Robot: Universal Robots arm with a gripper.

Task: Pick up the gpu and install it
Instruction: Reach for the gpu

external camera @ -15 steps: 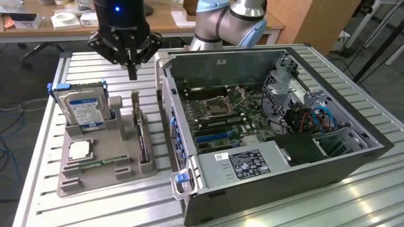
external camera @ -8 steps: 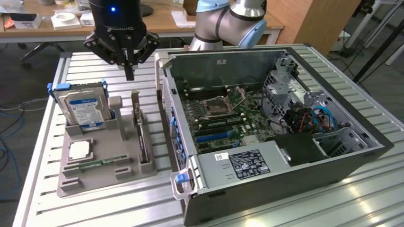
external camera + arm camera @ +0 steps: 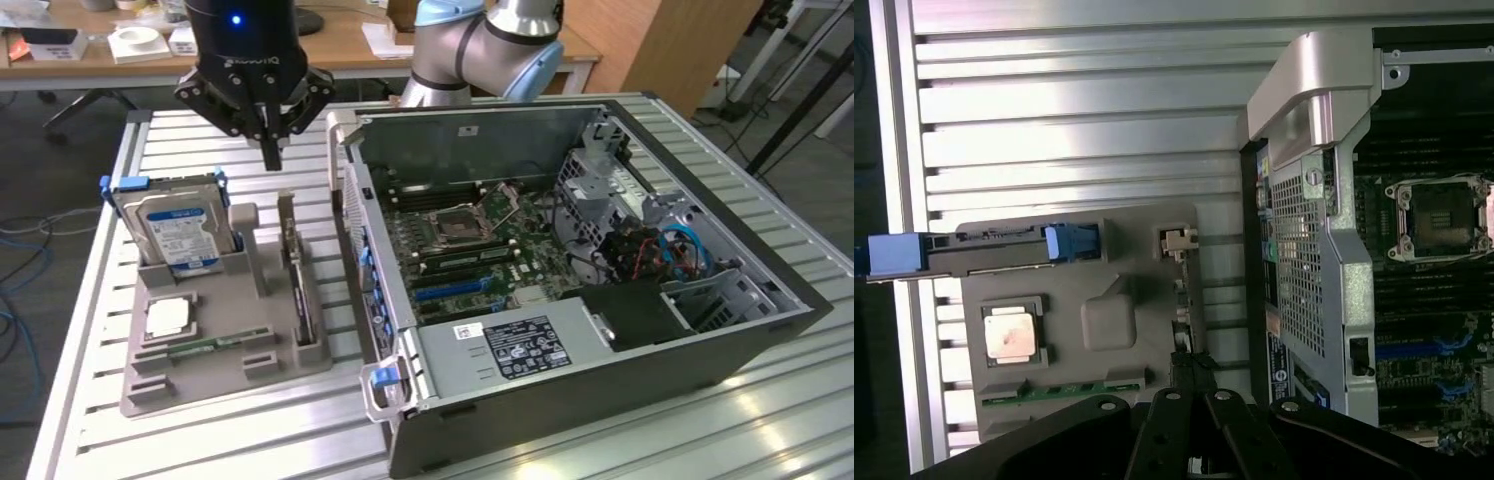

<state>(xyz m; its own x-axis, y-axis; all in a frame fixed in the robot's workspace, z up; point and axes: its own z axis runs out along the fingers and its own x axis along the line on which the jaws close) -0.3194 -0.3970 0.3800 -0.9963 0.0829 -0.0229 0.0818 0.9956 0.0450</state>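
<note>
The gpu [image 3: 299,290] is a thin dark card standing on edge in a slot of the grey holder tray [image 3: 220,365], its pale bracket at the far end. In the wrist view the gpu [image 3: 1181,300] appears edge-on as a narrow strip along the tray [image 3: 1119,320]. My gripper [image 3: 272,158] hangs above the middle part of the card, clear of it. Its fingers are pressed together and hold nothing. In the wrist view the gripper [image 3: 1192,378] points down with its tips over the card.
A silver hard drive [image 3: 174,235] with a blue label stands in the tray beside the card. A processor chip [image 3: 167,317] and a green memory stick [image 3: 214,345] lie nearer. The open computer case [image 3: 561,300] with its motherboard [image 3: 461,245] lies on the exterior view's right.
</note>
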